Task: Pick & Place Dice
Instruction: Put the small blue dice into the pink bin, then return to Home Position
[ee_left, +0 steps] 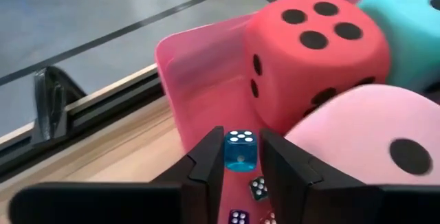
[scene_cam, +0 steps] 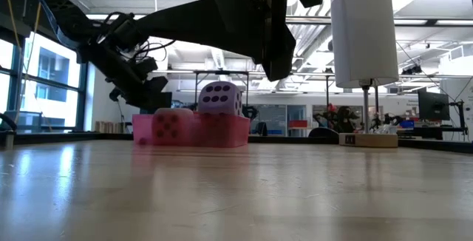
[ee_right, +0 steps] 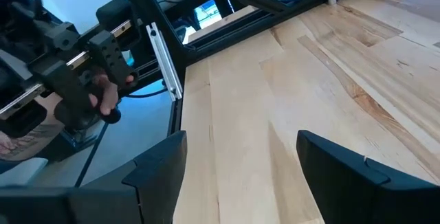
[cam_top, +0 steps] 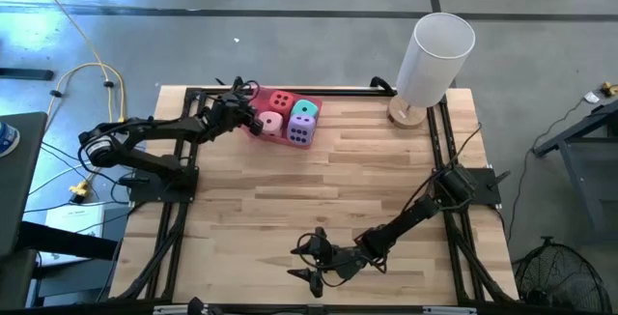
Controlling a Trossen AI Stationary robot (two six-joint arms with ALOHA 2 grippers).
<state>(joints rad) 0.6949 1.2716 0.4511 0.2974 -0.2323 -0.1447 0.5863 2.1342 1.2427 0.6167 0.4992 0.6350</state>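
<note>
Pale wooden table (cam_top: 319,209): the left gripper (ee_left: 240,165) hangs over the pink tray (cam_top: 253,122), jaws clenched on a tiny blue die (ee_left: 240,150), visible only in the wrist view. Overhead, the right gripper (cam_top: 311,260) waits near the front edge, jaws released.

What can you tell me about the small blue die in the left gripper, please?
The blue die is a tiny translucent cube with white pips; the face toward the wrist camera shows five. It looks like clear plastic. The left gripper is shut on it, a dark finger pressing each side, holding it level over the pink tray's corner, beside the red die and pink die, touching neither. More tiny dice lie below it.
</note>
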